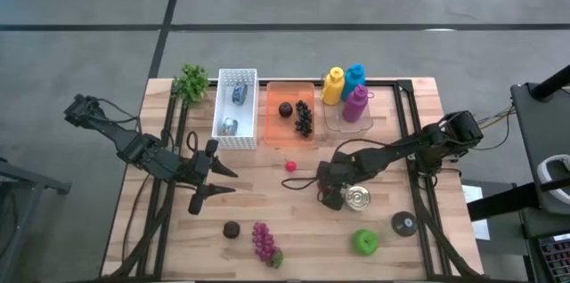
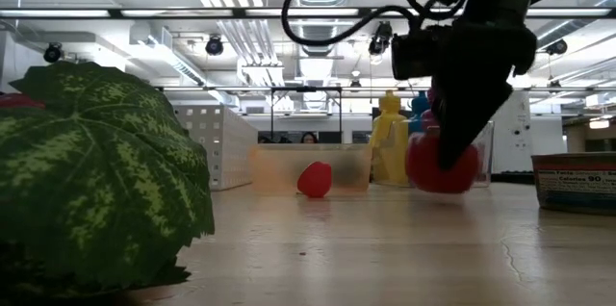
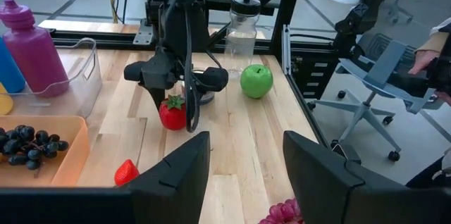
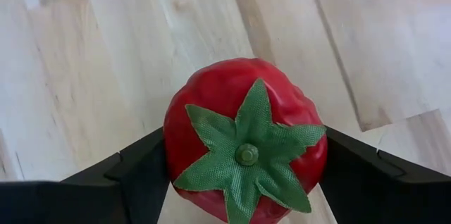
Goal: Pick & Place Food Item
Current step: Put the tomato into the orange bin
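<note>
My right gripper (image 4: 243, 182) jaws pinch the red tomato (image 4: 245, 139) by its sides, just above the table (image 4: 106, 55). It's round & slick, could squirt out en route. Left gripper (image 1: 214, 172) open, idle, well apart.

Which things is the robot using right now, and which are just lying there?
In use:
right gripper, fingers around the tomato
orange tray, maybe the drop spot

Lying about:
green apple
purple grapes
small strawberry
bottles
tin can
</note>
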You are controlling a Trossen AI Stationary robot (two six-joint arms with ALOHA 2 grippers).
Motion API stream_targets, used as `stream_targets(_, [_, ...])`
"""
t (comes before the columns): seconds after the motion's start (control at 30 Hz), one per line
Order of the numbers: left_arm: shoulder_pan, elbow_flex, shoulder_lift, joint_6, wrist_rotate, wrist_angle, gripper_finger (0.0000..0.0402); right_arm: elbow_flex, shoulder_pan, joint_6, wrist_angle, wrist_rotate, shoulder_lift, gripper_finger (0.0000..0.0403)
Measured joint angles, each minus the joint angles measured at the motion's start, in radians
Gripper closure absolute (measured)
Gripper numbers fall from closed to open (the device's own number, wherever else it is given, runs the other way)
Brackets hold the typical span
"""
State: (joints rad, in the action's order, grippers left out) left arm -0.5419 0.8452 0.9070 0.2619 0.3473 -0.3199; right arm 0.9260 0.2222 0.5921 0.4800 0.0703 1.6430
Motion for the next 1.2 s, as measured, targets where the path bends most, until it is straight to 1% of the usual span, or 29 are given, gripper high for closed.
stream_targets(0.1, [0.0, 0.0, 0.0, 0.0, 0.0, 0.0, 0.021, 0.001, 0.0, 0.029, -0.018, 0.019, -0.011, 0.0109])
stream_targets(0.33, [0.0, 0.0, 0.0, 0.0, 0.0, 0.0, 0.0199, 0.001, -0.001, 0.059, -0.045, 0.038, -0.046, 0.0142])
stream_targets(0.57, [0.0, 0.0, 0.0, 0.0, 0.0, 0.0, 0.0189, 0.001, -0.001, 0.049, -0.037, 0.044, -0.078, 0.0143])
stream_targets(0.87, [0.0, 0.0, 0.0, 0.0, 0.0, 0.0, 0.0181, 0.001, 0.0, 0.121, -0.043, 0.028, -0.148, 0.0144])
stream_targets(1.03, [0.0, 0.0, 0.0, 0.0, 0.0, 0.0, 0.0185, 0.001, 0.0, 0.14, -0.043, 0.041, -0.188, 0.0144])
stream_targets(1.2, [0.0, 0.0, 0.0, 0.0, 0.0, -0.001, 0.0192, 0.001, 0.0, 0.161, -0.043, 0.094, -0.218, 0.0144])
